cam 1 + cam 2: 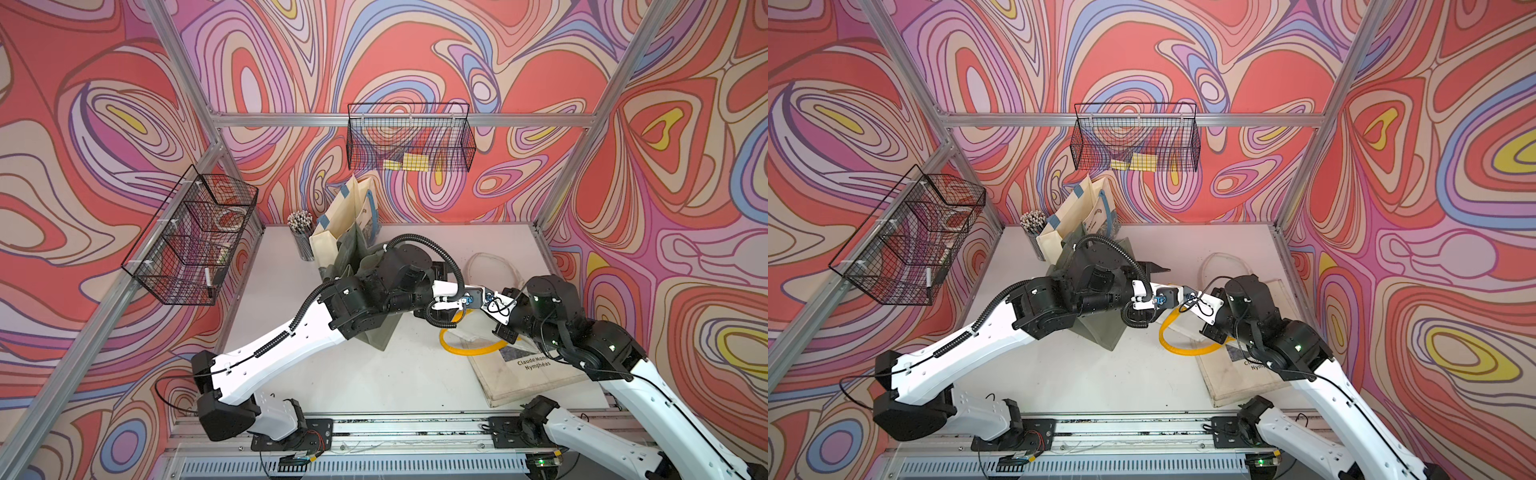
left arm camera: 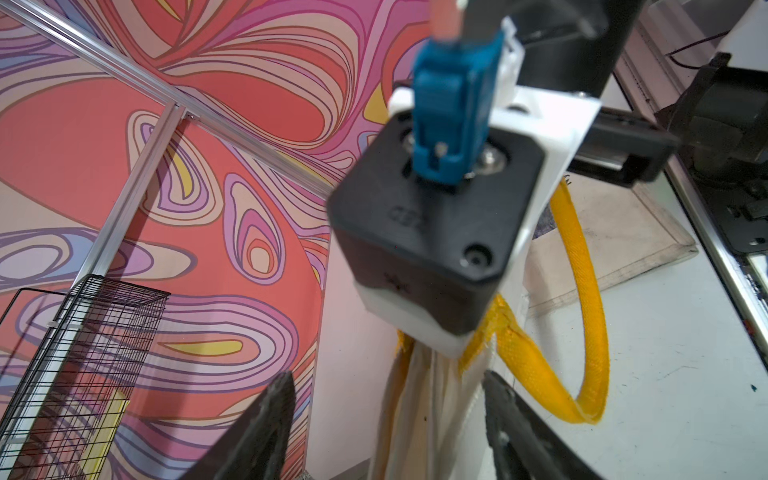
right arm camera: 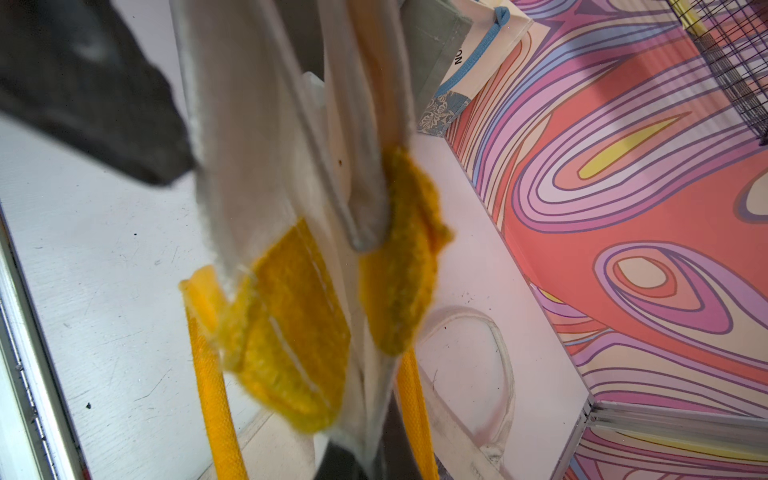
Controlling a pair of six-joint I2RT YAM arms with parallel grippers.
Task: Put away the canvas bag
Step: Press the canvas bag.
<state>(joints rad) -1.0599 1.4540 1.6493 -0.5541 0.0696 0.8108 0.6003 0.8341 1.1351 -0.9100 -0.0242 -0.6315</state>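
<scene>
Looking down in both top views, a canvas bag (image 1: pixel 519 382) lies at the front right of the table (image 1: pixel 374 374), printed side up. Another canvas bag is held up toward the middle, where the two arms meet nose to nose. A yellow handle (image 1: pixel 465 352) loops down below them. At the back left a cream tote (image 1: pixel 345 216) stands just beside a cup of pencils (image 1: pixel 301 232). The back basket (image 1: pixel 409 141) hangs on the rear wall and the side basket (image 1: pixel 191 241) on the left one. A white strap (image 1: pixel 494 266) lies near the table's back right.

Over to the left wrist view: the left gripper (image 2: pixel 388 376) has its jaws spread wide, with bunched white canvas hanging in the gap between them. That cloth comes out from under the right arm's camera block (image 2: pixel 436 232), which sits close ahead. The yellow handle curls beside it, and the printed bag lies flat on the table beyond.

Now the right wrist view: the right gripper (image 3: pixel 361 461) is pinched tight on the bag's top edge. The canvas and its yellow patches (image 3: pixel 291 332) stretch away, blurred. One dark finger (image 3: pixel 95 91) of the left gripper sits just beside the cloth, and I cannot tell whether they touch.
</scene>
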